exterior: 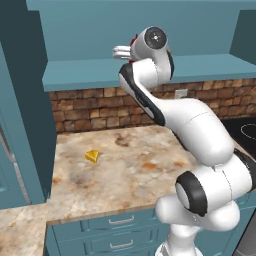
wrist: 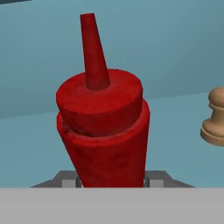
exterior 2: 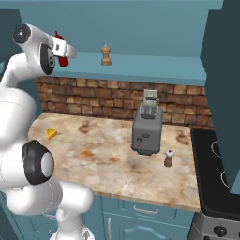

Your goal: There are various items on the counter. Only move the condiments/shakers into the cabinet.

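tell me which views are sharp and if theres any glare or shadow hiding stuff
Left base view: slightly soft, no glare; the arm hides most of the bottle. Right base view: crisp, evenly lit; cheese, toaster and both shakers read clearly. Hand view: bottle sharp, close-up, no shadow masking it.

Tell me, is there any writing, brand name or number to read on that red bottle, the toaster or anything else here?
No readable text anywhere.
Red squeeze bottle: plain red, no label.
Grey toaster: small marks on its front, one red, too small to read.
Tan wooden shaker and white-topped shaker: no markings.
Stove knobs: nothing legible.
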Controlling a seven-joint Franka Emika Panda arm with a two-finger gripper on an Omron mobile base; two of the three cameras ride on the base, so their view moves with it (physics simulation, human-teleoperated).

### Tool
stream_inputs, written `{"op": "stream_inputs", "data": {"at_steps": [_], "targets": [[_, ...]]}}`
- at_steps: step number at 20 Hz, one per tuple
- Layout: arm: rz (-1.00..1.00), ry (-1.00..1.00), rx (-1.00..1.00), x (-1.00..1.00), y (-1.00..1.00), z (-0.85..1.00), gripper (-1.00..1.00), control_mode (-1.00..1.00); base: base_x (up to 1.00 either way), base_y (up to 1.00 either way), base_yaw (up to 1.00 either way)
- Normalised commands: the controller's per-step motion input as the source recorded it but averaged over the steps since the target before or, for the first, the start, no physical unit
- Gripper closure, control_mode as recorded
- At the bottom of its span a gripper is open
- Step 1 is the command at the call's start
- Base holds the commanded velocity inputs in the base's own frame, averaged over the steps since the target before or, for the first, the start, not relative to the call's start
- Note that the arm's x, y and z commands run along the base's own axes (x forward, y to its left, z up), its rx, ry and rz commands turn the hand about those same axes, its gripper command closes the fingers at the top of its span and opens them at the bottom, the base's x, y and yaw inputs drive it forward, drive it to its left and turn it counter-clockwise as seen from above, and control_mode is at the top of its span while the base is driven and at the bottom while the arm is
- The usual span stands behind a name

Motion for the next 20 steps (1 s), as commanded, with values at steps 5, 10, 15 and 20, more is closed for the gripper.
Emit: {"op": "stream_inputs", "data": {"at_steps": [5,10,15,20], "targets": [[0.0,0.0,-0.02,0.32,0.0,-0.16,1.0,-1.0,0.0,0.0,0.0],[0.0,0.0,-0.01,0.33,0.0,-0.07,1.0,-1.0,0.0,0.0,0.0],[0.0,0.0,0.0,0.26,0.0,-0.04,1.0,-1.0,0.0,0.0,0.0],[0.0,0.0,-0.01,0.2,0.0,-0.05,1.0,-1.0,0.0,0.0,0.0]]}}
